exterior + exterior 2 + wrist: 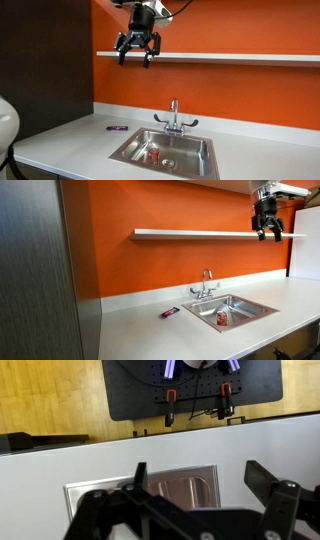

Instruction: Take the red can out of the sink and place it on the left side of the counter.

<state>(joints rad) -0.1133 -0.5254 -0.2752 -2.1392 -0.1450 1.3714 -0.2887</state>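
The red can (152, 155) stands upright inside the sink (190, 145), near the drain; it also shows in the sink (250, 304) in the other exterior view as a small red can (221, 319). The light counter (70, 143) surrounds the basin in both exterior views. My gripper (137, 50) hangs high above the counter at shelf height, open and empty; it also shows near the top right of an exterior view (267, 227). In the wrist view the open fingers (200, 478) frame part of the sink (190, 490) far below; the can is hidden there.
A small flat purple object (117, 128) lies on the counter beside the sink, also visible in an exterior view (170, 312). A chrome faucet (174, 118) stands behind the basin. A white wall shelf (230, 57) runs along the orange wall near my gripper. A dark panel (190, 385) shows in the wrist view.
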